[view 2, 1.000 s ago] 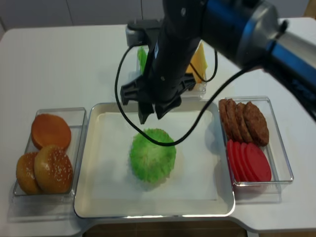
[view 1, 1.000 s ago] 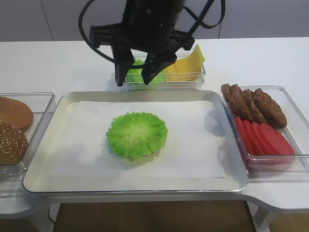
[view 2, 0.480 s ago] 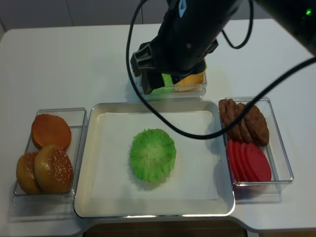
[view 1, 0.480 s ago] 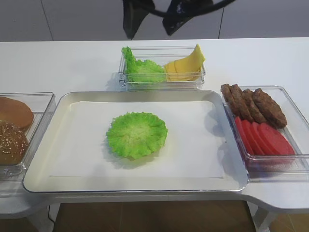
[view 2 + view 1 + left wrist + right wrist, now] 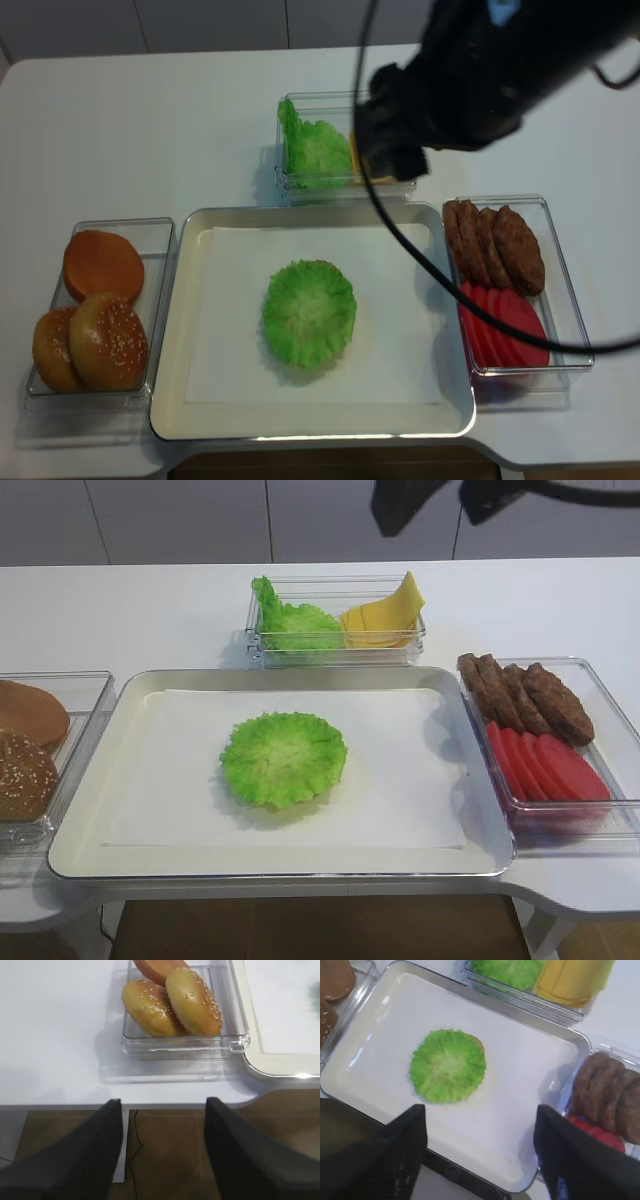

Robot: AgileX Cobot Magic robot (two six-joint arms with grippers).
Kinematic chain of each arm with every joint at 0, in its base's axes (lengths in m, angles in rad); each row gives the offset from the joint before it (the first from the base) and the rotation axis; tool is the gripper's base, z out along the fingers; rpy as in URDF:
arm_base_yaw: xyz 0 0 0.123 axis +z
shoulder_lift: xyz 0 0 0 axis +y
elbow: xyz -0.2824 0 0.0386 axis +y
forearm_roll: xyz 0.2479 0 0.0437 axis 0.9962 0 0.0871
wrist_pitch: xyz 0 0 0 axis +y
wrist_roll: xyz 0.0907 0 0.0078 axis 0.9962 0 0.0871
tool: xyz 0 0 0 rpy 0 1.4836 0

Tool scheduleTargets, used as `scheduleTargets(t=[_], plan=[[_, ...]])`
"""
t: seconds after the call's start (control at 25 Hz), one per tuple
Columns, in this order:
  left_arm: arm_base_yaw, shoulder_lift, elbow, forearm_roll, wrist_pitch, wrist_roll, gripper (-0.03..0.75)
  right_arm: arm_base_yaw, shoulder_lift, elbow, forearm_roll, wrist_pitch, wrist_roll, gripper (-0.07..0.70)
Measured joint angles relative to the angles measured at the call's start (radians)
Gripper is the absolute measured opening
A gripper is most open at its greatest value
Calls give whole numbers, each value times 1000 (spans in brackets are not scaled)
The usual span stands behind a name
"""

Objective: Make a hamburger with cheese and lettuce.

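Green and frilled, the round flat lettuce leaf [image 5: 284, 759] is lying in the middle of the white paper sheet [image 5: 400, 780] that is lining the shallow metal tray [image 5: 80, 830]. In my right wrist view a sliver of the pale bun half [image 5: 476, 1039] is peeking out at the leaf's far edge, so the hamburger base is sitting under the leaf, almost wholly covered.

I am holding my right pincer [image 5: 480, 1160] high above the tray's far edge, its two dark fingers [image 5: 395, 1155] standing wide apart with nothing between them. My left pincer [image 5: 162, 1150] is hanging over the table edge beside the clear tub of sesame-topped domed buns [image 5: 172, 1002], its fingers likewise spread and gripping nothing.

Behind the tray, the clear plastic box [image 5: 335, 650] is holding a bunched heap of green leaves [image 5: 290, 625] on its left and the fanned pale-yellow square cheese slices [image 5: 385, 615] on its right. To the right of the tray, another clear container [image 5: 600, 810] is carrying brown meat patties [image 5: 520, 695] at the back and red tomato slices [image 5: 545, 765] at the front.
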Motion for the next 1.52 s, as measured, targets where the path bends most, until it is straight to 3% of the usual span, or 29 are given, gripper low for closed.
scheduleTargets(t=[0.4, 1.0, 1.52], plan=[[0, 0, 0, 0, 0, 0, 391, 0, -294, 277, -118, 7, 30, 491], [0, 0, 0, 0, 0, 0, 391, -2, -619, 537, -215, 8, 67, 479], [0, 0, 0, 0, 0, 0, 391, -285, -833, 610, -179, 17, -19, 479]])
